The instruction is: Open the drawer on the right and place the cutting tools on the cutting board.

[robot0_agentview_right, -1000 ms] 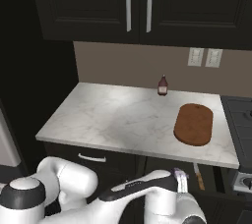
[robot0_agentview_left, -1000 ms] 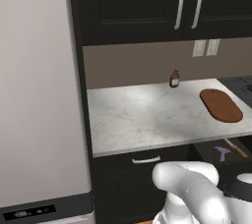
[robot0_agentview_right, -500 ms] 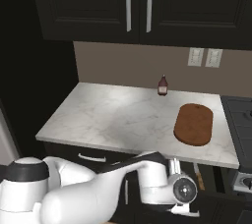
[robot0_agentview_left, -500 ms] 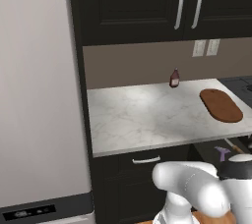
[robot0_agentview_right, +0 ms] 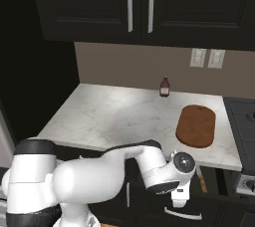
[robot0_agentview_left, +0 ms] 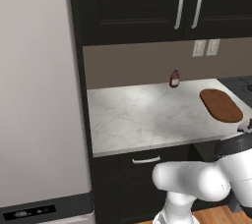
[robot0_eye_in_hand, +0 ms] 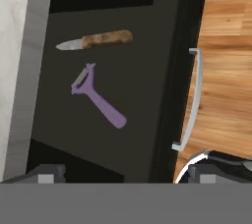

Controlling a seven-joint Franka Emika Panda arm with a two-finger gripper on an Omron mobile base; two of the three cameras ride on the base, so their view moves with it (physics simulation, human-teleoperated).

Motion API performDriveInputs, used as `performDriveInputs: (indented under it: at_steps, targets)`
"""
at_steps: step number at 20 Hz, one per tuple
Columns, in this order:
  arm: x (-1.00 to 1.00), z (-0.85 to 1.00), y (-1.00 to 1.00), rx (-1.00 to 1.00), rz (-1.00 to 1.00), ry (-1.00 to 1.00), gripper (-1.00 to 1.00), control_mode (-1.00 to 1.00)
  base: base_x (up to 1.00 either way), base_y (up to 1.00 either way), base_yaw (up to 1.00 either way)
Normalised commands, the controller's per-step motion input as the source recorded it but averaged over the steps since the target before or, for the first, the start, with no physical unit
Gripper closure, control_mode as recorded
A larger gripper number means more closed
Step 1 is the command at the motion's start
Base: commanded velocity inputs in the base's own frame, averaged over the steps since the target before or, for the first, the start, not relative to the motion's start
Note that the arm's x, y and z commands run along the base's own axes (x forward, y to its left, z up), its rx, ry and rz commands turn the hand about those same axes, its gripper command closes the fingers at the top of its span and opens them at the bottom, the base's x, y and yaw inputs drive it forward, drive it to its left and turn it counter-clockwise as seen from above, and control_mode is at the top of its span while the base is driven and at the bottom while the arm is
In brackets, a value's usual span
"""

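The drawer (robot0_eye_in_hand: 142,70) stands pulled open under the counter, its silver bar handle (robot0_eye_in_hand: 193,100) toward the wooden floor. Inside lie a purple peeler (robot0_eye_in_hand: 98,102) and a small knife (robot0_eye_in_hand: 98,40) with a brown wooden handle, apart from each other. My gripper (robot0_eye_in_hand: 129,176) hovers above the drawer, open and holding nothing, its fingertips (robot0_eye_in_hand: 47,174) spread wide. In the right base view the gripper (robot0_agentview_right: 180,200) hangs just below the counter edge, over the drawer's handle (robot0_agentview_right: 184,214). The reddish-brown cutting board (robot0_agentview_right: 196,125) lies bare at the counter's right end (robot0_agentview_left: 221,105).
A small dark red bottle (robot0_agentview_right: 164,86) stands at the back of the marble counter (robot0_agentview_right: 119,116). A closed left drawer (robot0_agentview_left: 146,159) sits beside my arm. A stove edge (robot0_agentview_right: 241,121) borders the counter on the right; the fridge (robot0_agentview_left: 34,95) is on the left.
My arm has swung across and lifted, so in the left base view it now covers the open drawer. The drawer and its tools have not moved.
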Motion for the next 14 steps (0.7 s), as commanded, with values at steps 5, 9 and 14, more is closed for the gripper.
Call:
performDriveInputs:
  at_steps: [5,9,14]
  targets:
    - [0.0,-0.02,0.0,0.0,0.0,0.18,-1.0,-1.0,0.0,0.0,0.0]
    - [0.0,0.0,0.0,0.0,0.0,0.2,-1.0,-1.0,0.0,0.0,0.0]
    - [0.01,-0.01,0.02,0.0,0.0,0.18,-1.0,-1.0,0.0,0.0,0.0]
